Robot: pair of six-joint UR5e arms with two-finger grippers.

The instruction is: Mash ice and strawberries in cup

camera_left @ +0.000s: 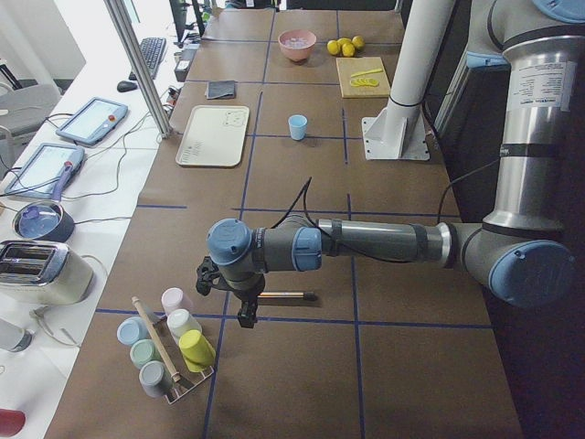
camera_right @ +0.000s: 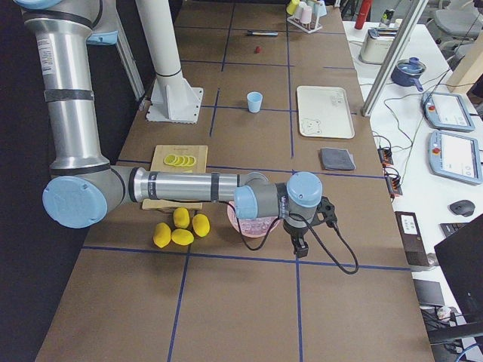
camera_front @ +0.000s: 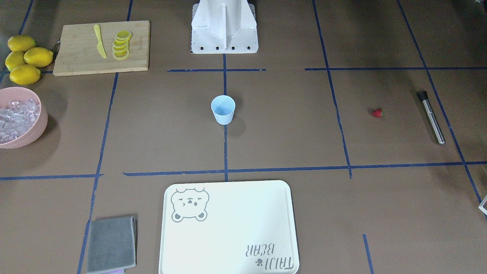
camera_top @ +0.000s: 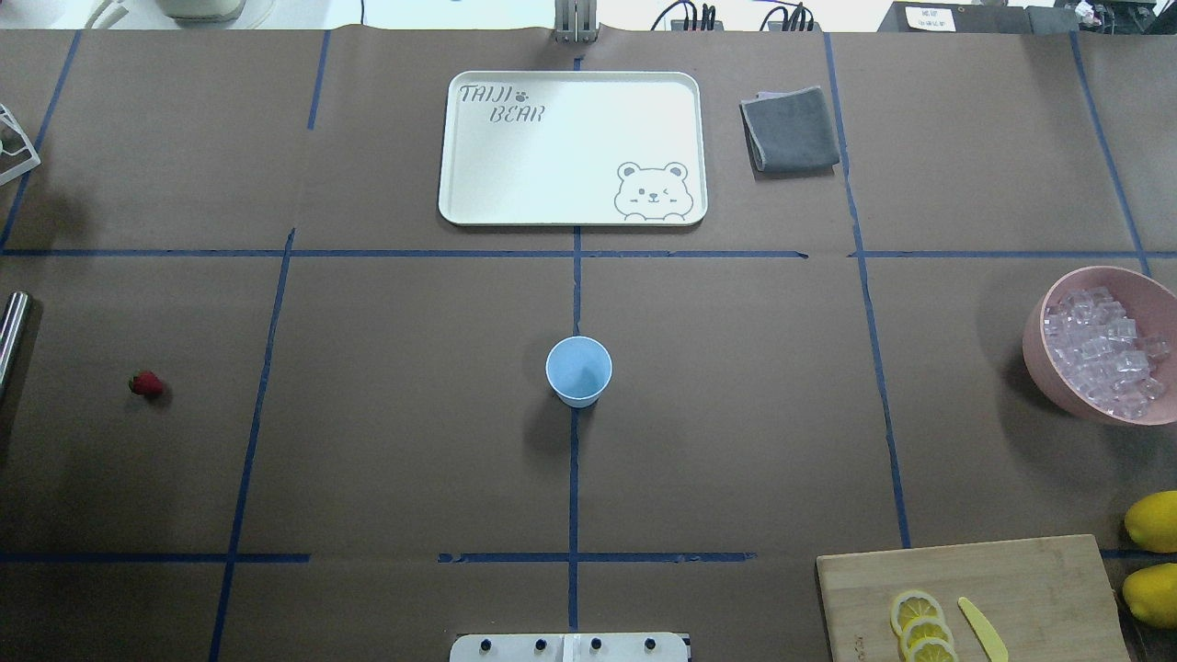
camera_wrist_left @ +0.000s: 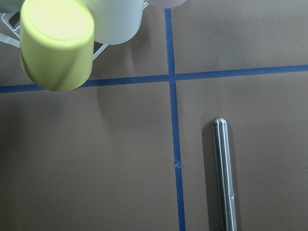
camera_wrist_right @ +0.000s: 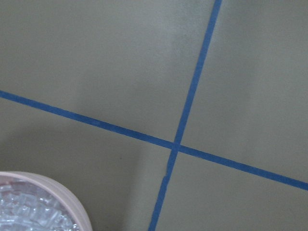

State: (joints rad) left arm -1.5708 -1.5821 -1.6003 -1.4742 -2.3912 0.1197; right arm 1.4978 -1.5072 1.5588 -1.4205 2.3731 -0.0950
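The pale blue cup [camera_top: 578, 370] stands upright and empty-looking at the table's centre. One red strawberry [camera_top: 146, 384] lies alone far out on the robot's left side. The ice [camera_top: 1103, 349] fills a pink bowl [camera_top: 1039, 363] at the robot's right edge; the right wrist view catches the bowl's rim [camera_wrist_right: 72, 202]. My left gripper [camera_left: 247, 315] hangs over the table's left end beside a steel rod [camera_wrist_left: 225, 173]. My right gripper [camera_right: 299, 249] hovers next to the pink bowl. Both grippers are open.
A cream bear tray [camera_top: 570, 211] and a grey cloth [camera_top: 791, 129] lie on the far side. A wooden board [camera_top: 1030, 579] with lemon slices and a yellow knife, plus whole lemons [camera_front: 24, 57], sit near the robot's right. A rack of cups [camera_left: 169, 352] stands at the left end.
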